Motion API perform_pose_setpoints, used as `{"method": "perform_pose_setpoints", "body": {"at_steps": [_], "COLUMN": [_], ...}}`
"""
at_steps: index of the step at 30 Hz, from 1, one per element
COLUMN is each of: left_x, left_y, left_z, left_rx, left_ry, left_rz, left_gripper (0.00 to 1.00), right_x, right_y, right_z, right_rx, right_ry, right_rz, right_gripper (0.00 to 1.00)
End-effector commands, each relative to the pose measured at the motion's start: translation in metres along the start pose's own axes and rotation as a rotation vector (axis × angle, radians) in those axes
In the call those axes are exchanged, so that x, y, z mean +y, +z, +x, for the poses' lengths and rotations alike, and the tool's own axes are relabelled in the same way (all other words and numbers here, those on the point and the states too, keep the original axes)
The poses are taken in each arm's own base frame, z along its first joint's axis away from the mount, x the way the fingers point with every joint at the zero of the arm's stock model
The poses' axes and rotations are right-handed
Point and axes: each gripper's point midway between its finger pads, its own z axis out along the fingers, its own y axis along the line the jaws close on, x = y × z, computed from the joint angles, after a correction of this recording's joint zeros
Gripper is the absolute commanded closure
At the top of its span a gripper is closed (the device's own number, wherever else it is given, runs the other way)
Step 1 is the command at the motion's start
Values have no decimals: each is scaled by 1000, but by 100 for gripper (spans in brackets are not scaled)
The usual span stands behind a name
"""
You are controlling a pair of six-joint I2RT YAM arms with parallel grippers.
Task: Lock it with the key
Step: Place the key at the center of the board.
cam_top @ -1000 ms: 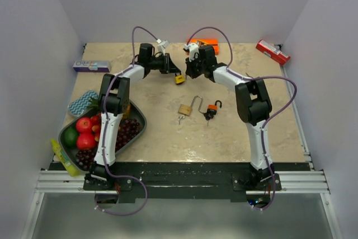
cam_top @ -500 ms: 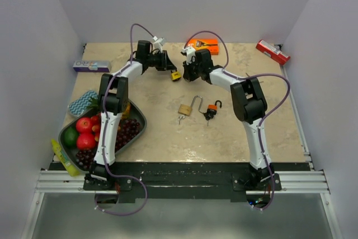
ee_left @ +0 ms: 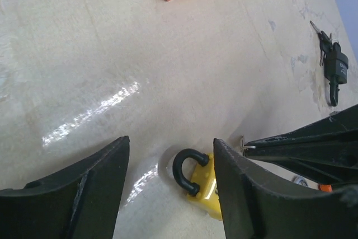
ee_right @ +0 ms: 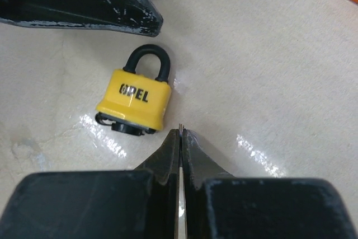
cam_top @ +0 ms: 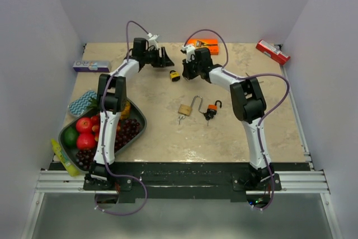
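Observation:
The yellow padlock (cam_top: pixel 174 75) lies flat on the table at the back, its black shackle pushed into the body (ee_right: pixel 134 99). My left gripper (cam_top: pixel 166 60) hovers just behind it, open, with the shackle end (ee_left: pixel 187 172) showing between the spread fingers and touching neither. My right gripper (cam_top: pixel 184 72) sits just right of the padlock, shut. A thin metal tip, apparently the key (ee_right: pixel 179 127), pokes out between its fingertips. A black piece with a wire loop (ee_right: pixel 122 127) sits at the padlock's bottom.
A brass padlock (cam_top: pixel 185 109) with its shackle open and small keys (cam_top: pixel 180 119) lie mid-table beside an orange-and-black padlock (cam_top: pixel 211 107). An orange box (cam_top: pixel 203 43) is at the back, a red box (cam_top: pixel 272 52) at the back right, and a fruit tray (cam_top: pixel 133 117) on the left.
The left gripper lowered the yellow padlock to the table, opened and drew back to the left. The right gripper stayed shut and shifted slightly left with it.

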Motion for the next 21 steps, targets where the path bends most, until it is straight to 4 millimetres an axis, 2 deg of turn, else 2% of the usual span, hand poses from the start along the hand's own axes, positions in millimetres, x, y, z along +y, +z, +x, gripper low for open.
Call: {"method": "perform_pose_setpoints", "body": {"at_steps": [1, 3, 5, 6, 7, 9, 11, 12, 13, 14, 16, 17, 18, 19, 20, 21], "left_x": [-5, -17, -19, -30, -30, -43, -48, -57, -56, -59, -66, -67, -75, -71, -71, -79], "left_y": [-33, -47, -56, -68, -71, -87, -94, -104, -109, -114, -130, -135, -148, -155, -162, -177], "left_z": [-45, -54, -49, -59, -51, -57, -53, -58, -58, -61, -66, -66, -69, -69, -71, -82], "left_rx": [-83, -89, -76, -90, -75, -76, -60, -64, -58, -57, -38, -30, -27, -23, -27, -62], "left_ry": [51, 82, 111, 135, 143, 176, 209, 233, 272, 297, 358, 367, 376, 379, 370, 376], "left_rz": [-12, -12, -23, -23, -27, -33, -38, -45, -65, -77, -110, -124, -145, -189, -226, -270], "left_gripper": [33, 30, 27, 26, 20, 10, 7, 1, 1, 1, 1, 1, 1, 1, 1, 1], "right_x": [0, 5, 4, 1, -2, -10, -13, -15, -15, -13, -15, -17, -17, -19, -27, -30], "right_y": [9, 12, 13, 12, 12, 11, 7, 5, 2, -3, -11, -26, -34, -42, -61, -71], "right_z": [-29, -29, -29, -31, -33, -35, -44, -46, -47, -54, -61, -76, -84, -85, -101, -106], "right_rx": [-79, -77, -76, -80, -82, -87, -119, -126, -132, -144, -153, -184, -198, -198, -227, -234], "right_ry": [1, -6, -14, -15, -10, -17, -32, -36, -38, -41, -45, -44, -41, -36, -35, -40], "right_rz": [6, 0, 23, 40, 58, 103, 125, 137, 141, 140, 146, 150, 142, 130, 138, 135], "right_gripper": [100, 100, 100, 100, 100, 100, 76, 65, 57, 44, 36, 32, 30, 29, 24, 23]}}
